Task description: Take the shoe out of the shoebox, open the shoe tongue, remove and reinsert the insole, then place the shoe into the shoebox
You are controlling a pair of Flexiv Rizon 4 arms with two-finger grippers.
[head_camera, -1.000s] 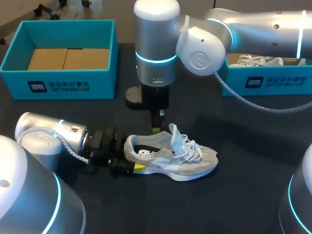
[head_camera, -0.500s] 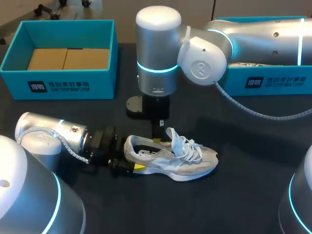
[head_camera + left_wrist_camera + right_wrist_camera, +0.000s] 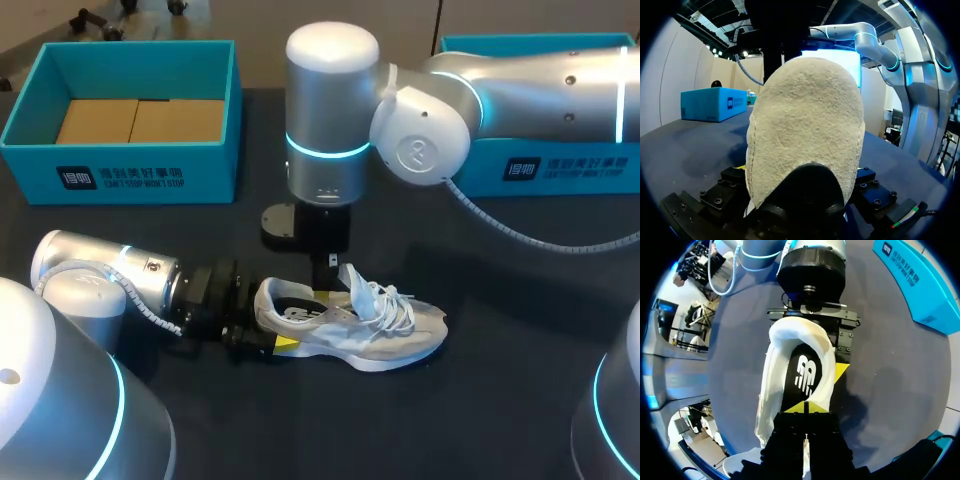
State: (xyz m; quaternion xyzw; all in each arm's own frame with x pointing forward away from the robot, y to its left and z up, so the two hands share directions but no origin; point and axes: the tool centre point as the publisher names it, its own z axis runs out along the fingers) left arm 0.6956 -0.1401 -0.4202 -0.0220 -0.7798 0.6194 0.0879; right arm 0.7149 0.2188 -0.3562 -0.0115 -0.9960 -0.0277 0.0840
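Observation:
A grey and white shoe (image 3: 372, 325) lies on its sole on the dark table, toe to the right. My left gripper (image 3: 272, 322) is shut on its heel (image 3: 807, 130); one yellow fingertip (image 3: 841, 371) presses the shoe's side. My right gripper (image 3: 327, 287) comes straight down from above, shut. Its joined tips (image 3: 805, 410) sit inside the shoe's opening, just above the black insole (image 3: 804, 371). The white tongue (image 3: 357, 283) stands up right beside it, with the laces loose.
An open teal shoebox (image 3: 130, 175) with a brown cardboard insert stands at the back left. A second teal box (image 3: 570, 168) at the back right is largely hidden behind my right arm. Bare table lies in front of the shoe.
My right arm has come down and a little nearer, so its shut tips now dip into the shoe's opening. The tongue has leaned slightly toward the heel. Left arm and shoe are unmoved.

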